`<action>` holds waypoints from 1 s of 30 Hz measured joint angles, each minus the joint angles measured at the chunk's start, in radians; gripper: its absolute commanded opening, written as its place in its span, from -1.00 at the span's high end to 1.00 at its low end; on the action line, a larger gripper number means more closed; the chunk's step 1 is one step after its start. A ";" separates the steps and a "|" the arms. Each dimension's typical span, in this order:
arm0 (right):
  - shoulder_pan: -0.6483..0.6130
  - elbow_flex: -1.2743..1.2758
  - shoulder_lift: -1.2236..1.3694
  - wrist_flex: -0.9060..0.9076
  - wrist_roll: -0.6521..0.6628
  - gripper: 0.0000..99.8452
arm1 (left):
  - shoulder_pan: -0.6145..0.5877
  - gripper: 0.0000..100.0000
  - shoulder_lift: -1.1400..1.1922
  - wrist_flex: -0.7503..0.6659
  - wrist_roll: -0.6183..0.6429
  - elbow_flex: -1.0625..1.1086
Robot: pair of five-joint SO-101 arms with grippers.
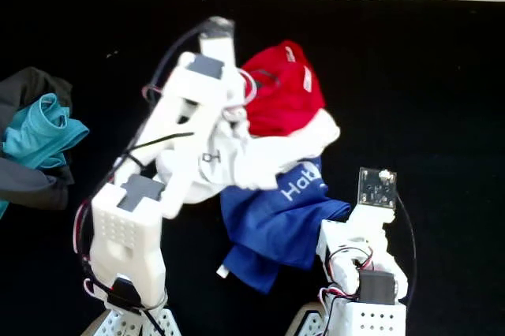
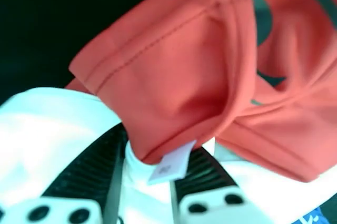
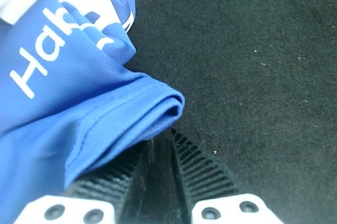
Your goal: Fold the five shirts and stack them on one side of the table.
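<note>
Right hand (image 3: 164, 141) is shut and empty, with the blue shirt's (image 3: 79, 103) folded edge at its tips; red shirt (image 2: 179, 77) drapes over the left hand (image 2: 155, 174), whose grip I cannot tell.

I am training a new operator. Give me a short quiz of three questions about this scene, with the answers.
1. True or false: the red shirt touches the white shirt.
2. Which shirt is at the right end effector? A: a teal one. B: the blue shirt. C: a grey one.
3. Which two shirts lie apart from the central pile? Name their colours.

Key
1. True.
2. B.
3. The teal shirt and the dark grey shirt.
</note>
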 measured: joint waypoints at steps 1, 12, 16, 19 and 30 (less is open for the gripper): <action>0.000 0.000 0.000 0.000 0.000 0.93 | -0.021 0.98 0.002 0.035 0.000 -0.041; 0.000 0.000 0.000 0.000 0.000 0.93 | -0.399 0.98 0.002 0.417 0.000 -0.554; 0.000 0.000 0.000 0.000 0.000 0.93 | -0.565 0.98 0.002 0.505 -0.017 -0.812; 0.000 0.000 0.000 0.000 0.000 0.93 | -0.692 0.98 0.002 0.514 -0.092 -0.996; 0.000 0.000 0.000 0.000 0.000 0.93 | -1.062 0.98 0.008 0.503 -0.321 -1.243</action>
